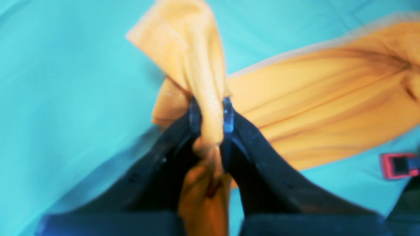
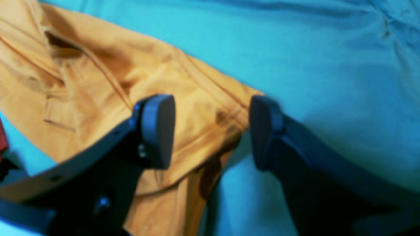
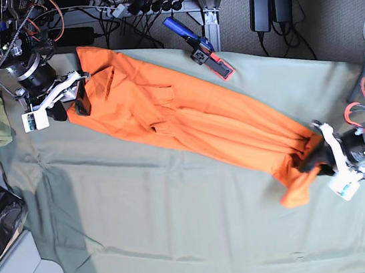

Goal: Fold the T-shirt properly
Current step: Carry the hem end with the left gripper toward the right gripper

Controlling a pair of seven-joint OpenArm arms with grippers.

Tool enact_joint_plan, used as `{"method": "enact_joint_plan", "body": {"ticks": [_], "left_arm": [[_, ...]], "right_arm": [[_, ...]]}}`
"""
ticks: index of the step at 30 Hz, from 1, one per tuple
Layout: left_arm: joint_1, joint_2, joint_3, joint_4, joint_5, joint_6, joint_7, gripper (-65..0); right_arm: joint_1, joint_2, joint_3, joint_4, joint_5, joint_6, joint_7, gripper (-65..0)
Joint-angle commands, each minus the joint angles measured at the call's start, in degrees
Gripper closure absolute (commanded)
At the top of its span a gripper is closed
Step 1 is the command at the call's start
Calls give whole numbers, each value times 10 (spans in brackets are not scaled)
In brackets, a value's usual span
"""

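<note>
T-shirt (image 3: 193, 118) on table cloth (image 3: 147, 222), stretched between left pincer (image 3: 315, 159) and right pincer (image 3: 67, 101).

plain orange T-shirt (image 3: 186, 112), seemingly grey-green table cloth (image 3: 180, 224)

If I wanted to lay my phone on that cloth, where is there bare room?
The widest bare stretch of the grey-green table cloth lies below the T-shirt, between the two arms. A smaller bare patch sits above the shirt, right of the blue and red tool. It is crowded at the shirt's two ends: the left claw grips one, and the right claw stands open over the other.
</note>
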Motion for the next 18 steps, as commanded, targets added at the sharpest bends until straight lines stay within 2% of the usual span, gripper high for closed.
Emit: {"method": "enact_joint_plan", "body": {"ticks": [1,8,13,14,18], "left_arm": [[-4,-2,9,24,7,-5,-13,0],[6,55,77,40,93,-5,-19,0],[6,92,88,19,150,3,-42,0],[6,97,88,12,158,13,-42,0],[6,114,88,-12,154,14,-41,0]], "right_arm": [[3,9,6,9,2,51,13,-360],[3,9,6,9,-4,51,13,-360],[2,9,6,9,-11,51,16,-360],[1,9,6,9,-13,51,17,-360],[1,9,6,9,-13,51,23,-360]]}}
